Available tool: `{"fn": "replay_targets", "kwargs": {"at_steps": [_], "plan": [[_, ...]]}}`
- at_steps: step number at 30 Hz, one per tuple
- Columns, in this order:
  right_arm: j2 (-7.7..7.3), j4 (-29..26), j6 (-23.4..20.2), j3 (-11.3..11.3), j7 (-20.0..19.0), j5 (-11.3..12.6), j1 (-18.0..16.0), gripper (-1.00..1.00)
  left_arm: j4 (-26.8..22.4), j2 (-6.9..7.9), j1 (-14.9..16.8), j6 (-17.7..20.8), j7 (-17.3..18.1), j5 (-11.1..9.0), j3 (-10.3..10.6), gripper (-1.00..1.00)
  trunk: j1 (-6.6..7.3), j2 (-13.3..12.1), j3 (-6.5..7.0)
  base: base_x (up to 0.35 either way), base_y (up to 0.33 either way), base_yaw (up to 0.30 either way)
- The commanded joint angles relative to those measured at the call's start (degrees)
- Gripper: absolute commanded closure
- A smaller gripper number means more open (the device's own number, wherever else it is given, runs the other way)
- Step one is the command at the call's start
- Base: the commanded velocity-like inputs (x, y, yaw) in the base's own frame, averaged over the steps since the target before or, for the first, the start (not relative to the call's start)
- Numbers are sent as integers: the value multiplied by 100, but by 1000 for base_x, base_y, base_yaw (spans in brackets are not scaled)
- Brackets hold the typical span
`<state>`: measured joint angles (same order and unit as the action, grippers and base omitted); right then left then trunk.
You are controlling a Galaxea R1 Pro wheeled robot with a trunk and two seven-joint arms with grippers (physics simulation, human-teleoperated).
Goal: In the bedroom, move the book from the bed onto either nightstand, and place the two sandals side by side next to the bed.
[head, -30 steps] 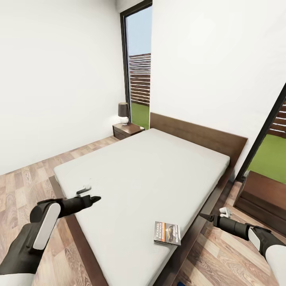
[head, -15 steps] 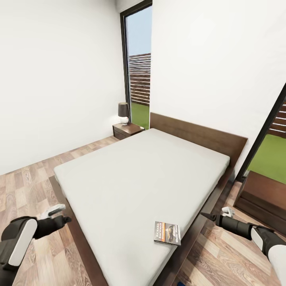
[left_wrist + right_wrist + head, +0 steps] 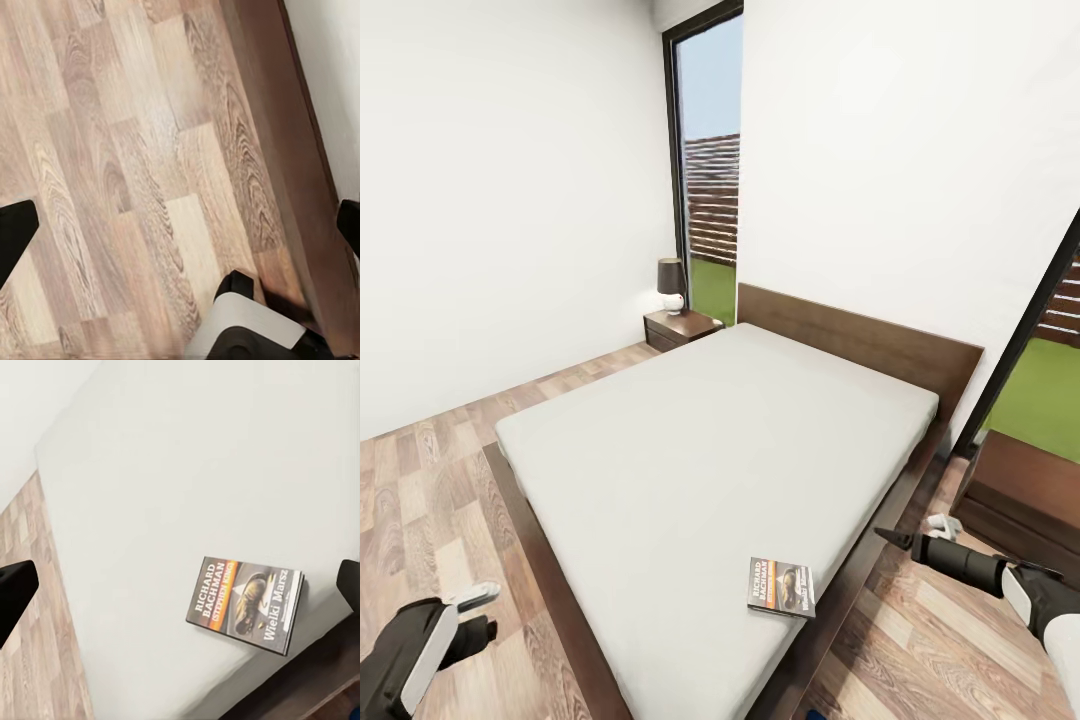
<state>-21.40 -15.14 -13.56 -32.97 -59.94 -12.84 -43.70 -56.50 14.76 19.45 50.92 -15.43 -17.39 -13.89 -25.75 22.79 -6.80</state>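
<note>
Trouble could come from the edge: the book [image 3: 781, 587] lies flat on the near right corner of the bed [image 3: 690, 450], so a push might knock it onto the floor. The right claw [image 3: 905, 541] hangs open and empty beside the bed. The left claw [image 3: 478, 612] is low, open too.

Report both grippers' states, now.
Left gripper: open, empty, over the floor.
Right gripper: open, empty, aimed at the book.
</note>
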Motion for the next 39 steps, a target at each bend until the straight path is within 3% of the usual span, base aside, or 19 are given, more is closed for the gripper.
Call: {"fn": "replay_targets", "kwargs": {"at_steps": [1,8,13,30,39], "plan": [[-6,-13,-50,-49,-30,-44,-7,-100,164,-1,5,-73,-54,-22,0,-100,-4,13,-13,0,0,0],[-28,-36,-50,-45,-27,-46,-1,-100,1165,-7,6,-681,-76,97,1,-100,-135,254,-120,0,0,0],[-25,-40,-50,-38,-28,-54,1,-100,1502,-8,6,-843,-76,114,1,-100,-157,294,-138,0,0,0],[-52,-49,-49,-41,-174,-32,-4,-100,1667,-14,6,-915,-72,116,1,-100,-157,294,-138,0,0,0],[-202,-48,-169,-50,-622,-21,1,-100,1669,-14,6,-917,-58,113,-3,-100,-157,294,-138,0,0,0]]}}
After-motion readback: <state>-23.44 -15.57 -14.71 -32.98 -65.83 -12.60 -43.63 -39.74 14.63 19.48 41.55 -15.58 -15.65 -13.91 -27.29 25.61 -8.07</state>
